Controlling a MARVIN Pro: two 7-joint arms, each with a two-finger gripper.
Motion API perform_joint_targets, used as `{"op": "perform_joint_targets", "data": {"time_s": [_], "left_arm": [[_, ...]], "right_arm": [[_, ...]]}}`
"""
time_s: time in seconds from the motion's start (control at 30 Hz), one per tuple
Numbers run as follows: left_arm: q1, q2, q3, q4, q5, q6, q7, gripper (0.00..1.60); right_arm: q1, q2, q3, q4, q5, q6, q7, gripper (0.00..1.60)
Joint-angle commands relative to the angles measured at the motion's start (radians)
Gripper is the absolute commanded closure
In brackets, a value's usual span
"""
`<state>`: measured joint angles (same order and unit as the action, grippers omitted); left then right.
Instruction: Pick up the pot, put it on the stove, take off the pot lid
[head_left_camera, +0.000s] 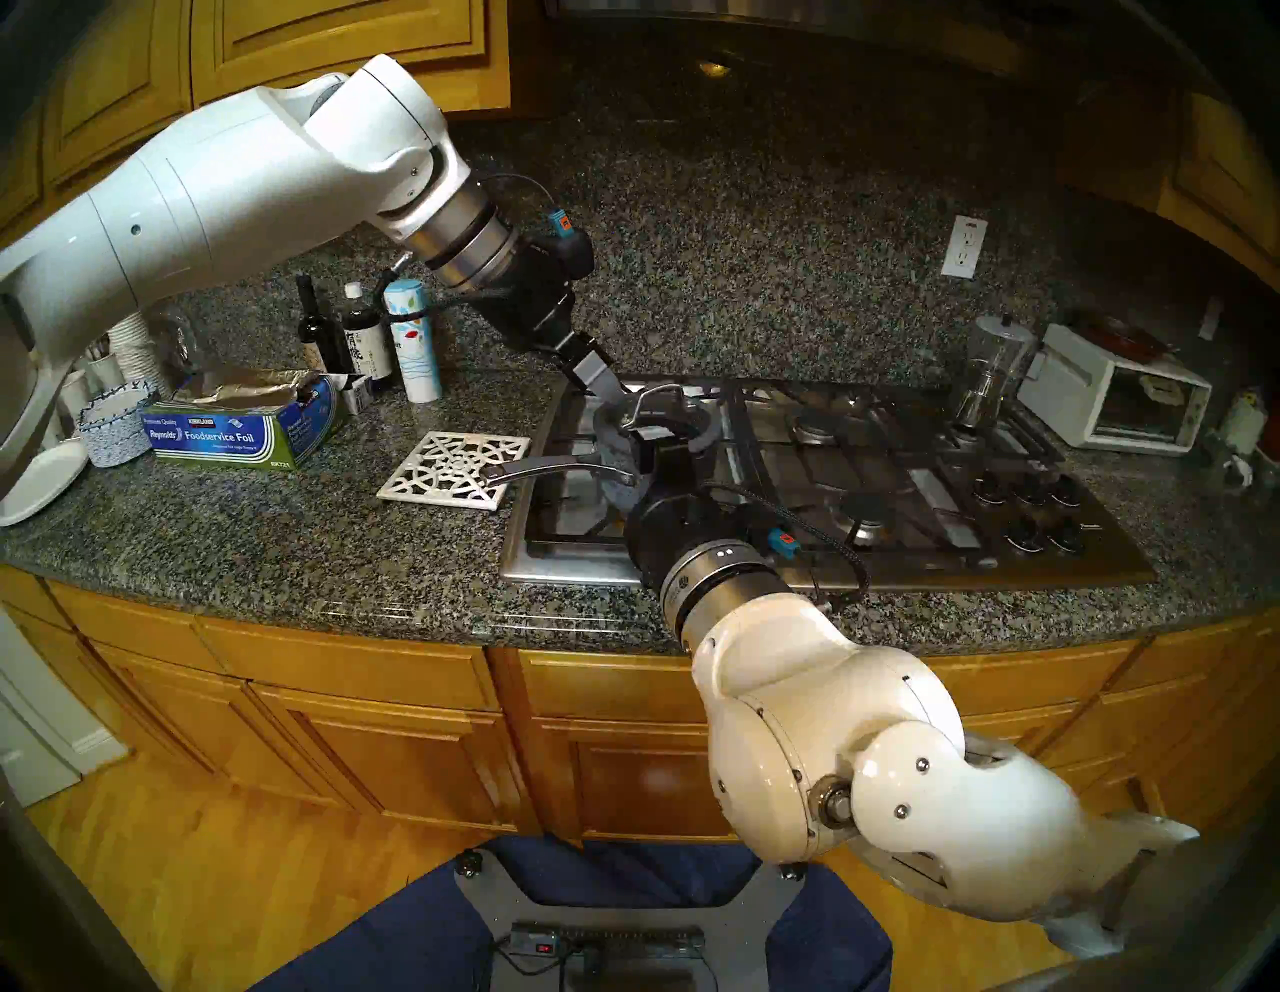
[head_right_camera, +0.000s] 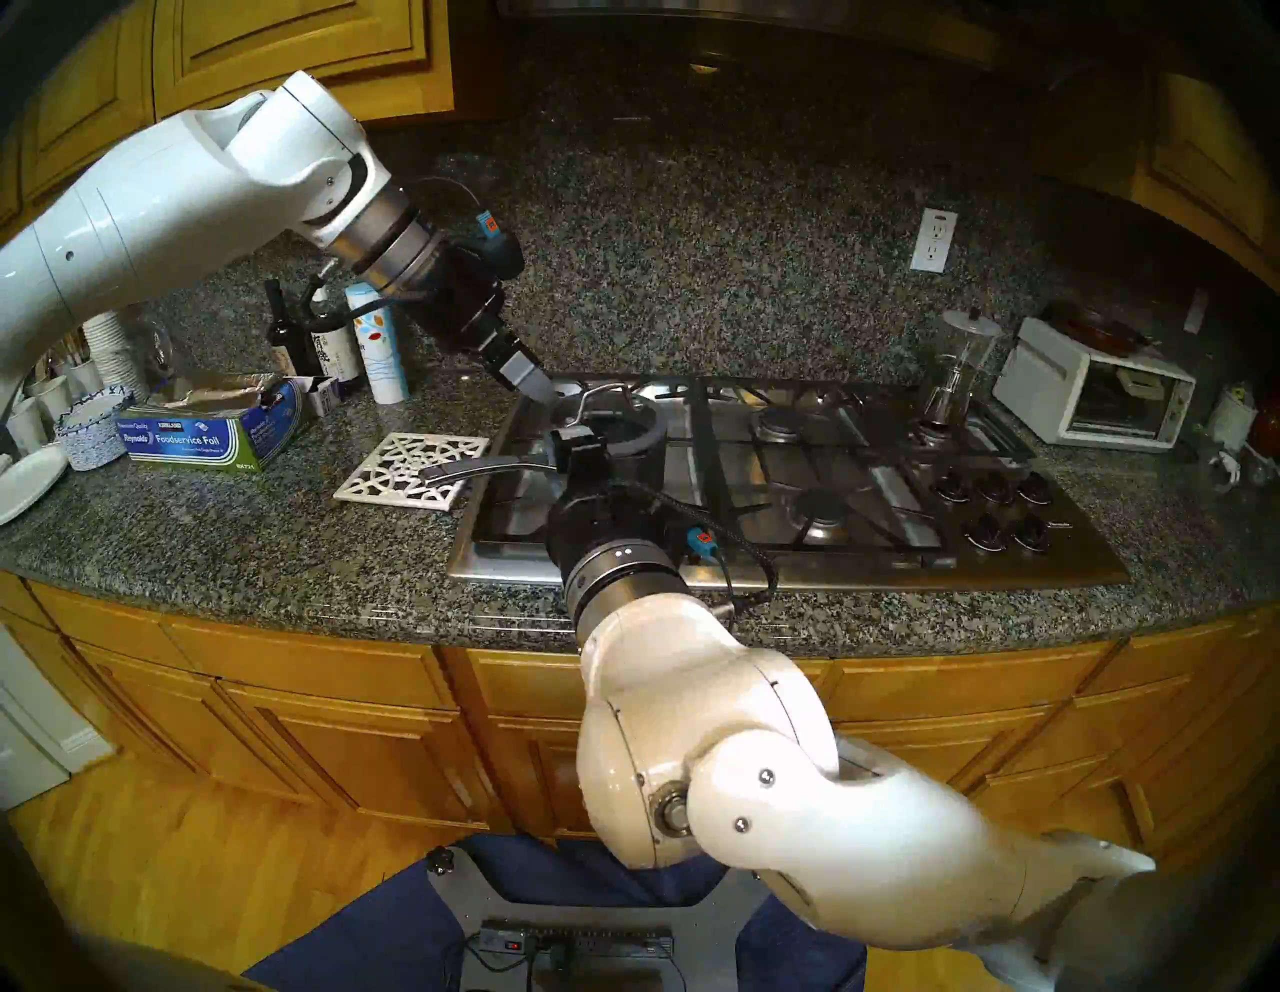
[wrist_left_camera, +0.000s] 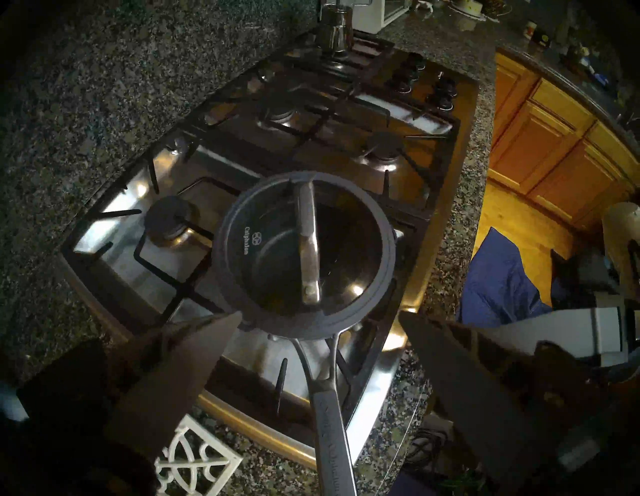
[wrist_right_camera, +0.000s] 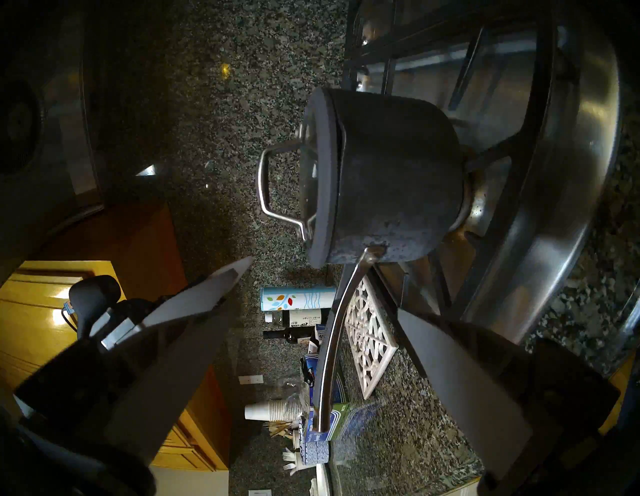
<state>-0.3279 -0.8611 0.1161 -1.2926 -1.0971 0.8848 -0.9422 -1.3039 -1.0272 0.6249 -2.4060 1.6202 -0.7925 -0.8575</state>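
Note:
The dark speckled pot (wrist_right_camera: 398, 180) stands on the front left grate of the stove (head_left_camera: 900, 561), and its long steel handle (head_left_camera: 554, 472) points left over the counter. The glass pot lid (wrist_left_camera: 263, 242) sits closed on it, its steel loop (wrist_left_camera: 308, 249) upright. My left gripper (wrist_left_camera: 318, 313) hangs open just above the pot's back left rim, holding nothing. My right gripper (wrist_right_camera: 322, 287) is open at the pot's front side, level with the lid (wrist_right_camera: 322, 173), also empty. In the head views it hides part of the pot (head_left_camera: 616, 478).
A white lattice trivet (head_left_camera: 454, 471) lies left of the stove under the handle's end. A foil box (head_left_camera: 228, 433), bottles (head_left_camera: 360, 332) and cups crowd the left counter. A glass coffee maker (head_left_camera: 990, 374) stands on the back right grate, with a toaster oven (head_left_camera: 1115, 402) beyond. Knobs (head_left_camera: 1032, 512) are at front right.

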Motion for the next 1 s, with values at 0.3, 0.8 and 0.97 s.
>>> {"op": "perform_joint_targets", "data": {"time_s": [0.3, 0.8, 0.97], "left_arm": [[-0.053, -0.126, 0.039, 0.1, 0.025, -0.082, -0.148, 0.0], [-0.055, -0.228, 0.079, 0.223, 0.067, -0.15, -0.237, 0.0], [-0.054, -0.258, 0.09, 0.258, 0.071, -0.17, -0.252, 0.0]], "right_arm": [[0.018, -0.004, 0.012, -0.025, -0.013, 0.0, 0.014, 0.0], [0.018, -0.004, 0.012, -0.026, -0.013, 0.0, 0.015, 0.0], [0.018, -0.004, 0.012, -0.026, -0.013, 0.0, 0.015, 0.0]]}}
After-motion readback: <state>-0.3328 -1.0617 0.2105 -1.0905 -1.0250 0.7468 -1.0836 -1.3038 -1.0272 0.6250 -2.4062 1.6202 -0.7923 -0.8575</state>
